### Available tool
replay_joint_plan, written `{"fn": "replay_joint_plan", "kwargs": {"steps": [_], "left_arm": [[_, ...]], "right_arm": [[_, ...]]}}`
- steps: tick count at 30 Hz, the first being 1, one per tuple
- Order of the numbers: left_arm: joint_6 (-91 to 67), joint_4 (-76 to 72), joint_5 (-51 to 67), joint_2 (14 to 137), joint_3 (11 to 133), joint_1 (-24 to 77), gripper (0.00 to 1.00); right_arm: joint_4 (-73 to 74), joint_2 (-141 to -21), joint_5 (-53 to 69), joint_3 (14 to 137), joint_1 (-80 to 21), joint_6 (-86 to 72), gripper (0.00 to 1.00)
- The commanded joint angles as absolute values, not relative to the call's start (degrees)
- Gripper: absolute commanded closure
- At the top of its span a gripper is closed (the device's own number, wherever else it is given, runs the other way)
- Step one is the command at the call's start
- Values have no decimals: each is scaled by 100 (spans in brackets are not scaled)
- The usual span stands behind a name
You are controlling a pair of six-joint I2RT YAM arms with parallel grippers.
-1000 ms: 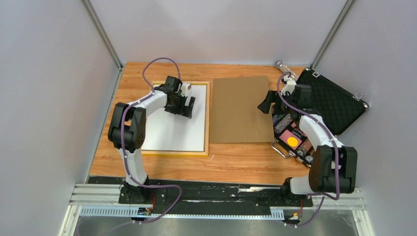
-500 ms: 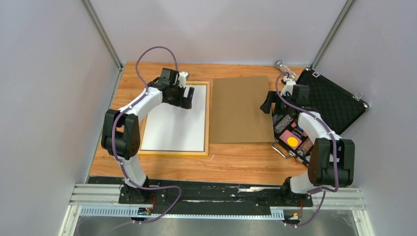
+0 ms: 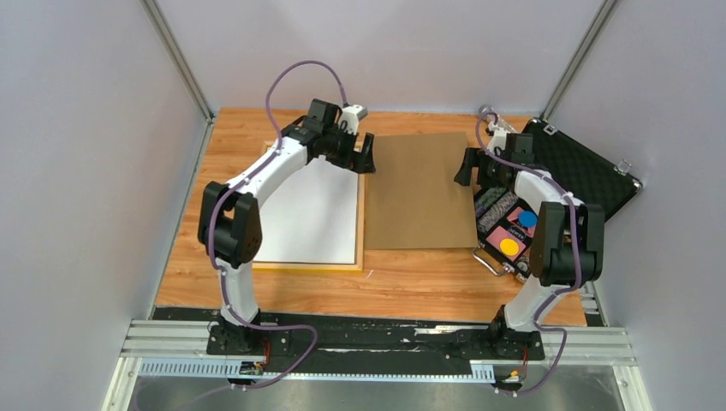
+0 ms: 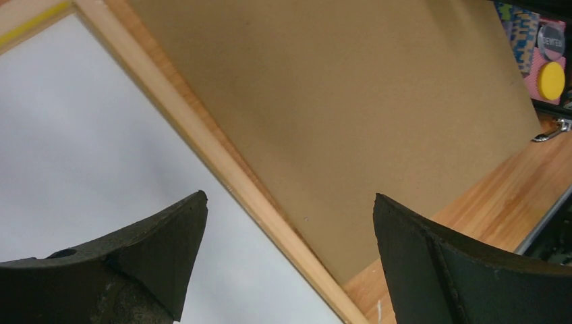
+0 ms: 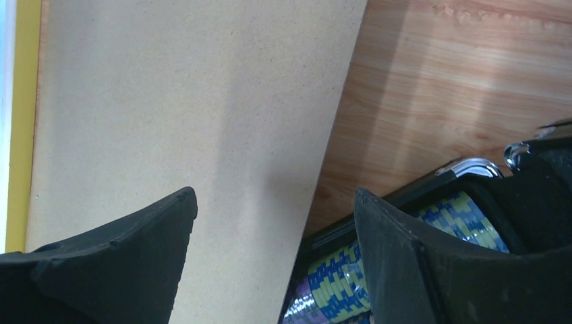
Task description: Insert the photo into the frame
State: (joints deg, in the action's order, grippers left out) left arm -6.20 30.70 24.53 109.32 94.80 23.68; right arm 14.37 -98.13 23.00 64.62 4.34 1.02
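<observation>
1. Seen from above, a wooden table (image 3: 411, 278) holds three flat things in a row, with two white robot arms reaching in from 6 o'clock.
2. The frame (image 3: 304, 267), a thin yellow wooden rectangle, lies flat at 9 o'clock on the table.
3. The photo (image 3: 308, 214) lies inside the frame and shows only a plain white side, with no printed scene visible.
4. A plain brown backing board (image 3: 419, 193) lies flat at the table's centre, just beside the frame's right rail.
5. An open black case (image 3: 582, 175) sits at 3 o'clock, its foam-lined lid laid back towards 2 o'clock.
6. The case's tray holds rows of poker chips (image 3: 496, 210), with a yellow disc (image 3: 510, 247) and a blue disc (image 3: 527, 219) lying on top.
7. The left gripper (image 3: 355, 163) is at about 11 o'clock, above the frame's far right corner, where the rail runs alongside the board.
8. Its fingers are spread wide with nothing between them, and its wrist camera shows the white sheet, the wooden rail and the board below.
9. The right gripper (image 3: 478, 171) is at about 1 o'clock, over the board's right edge beside the case.
10. Its fingers are also spread apart and grip nothing, and its wrist camera shows the board, bare table and striped chips beneath.
</observation>
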Motion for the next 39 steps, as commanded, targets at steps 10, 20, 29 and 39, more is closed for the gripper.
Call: {"fn": "replay_joint_plan", "kwargs": {"steps": [10,20,29,39], "left_arm": [[-1799,3265,2866,12435,10654,2972,0],[-1594,3186,2292,12095,10127,2987,0],[-1560,3193,1897,12059,9969,2979,0],[-1521,3152,1940,12207,9865,2979,0]], "right_arm": [[1681,-10598,2892,7108,509,215,18],[1689,-10867,3116,7119,525,120,19],[1694,-10921,3261,7114,527,52,20],[1696,-11269,3933,7290,527,-146,24]]}}
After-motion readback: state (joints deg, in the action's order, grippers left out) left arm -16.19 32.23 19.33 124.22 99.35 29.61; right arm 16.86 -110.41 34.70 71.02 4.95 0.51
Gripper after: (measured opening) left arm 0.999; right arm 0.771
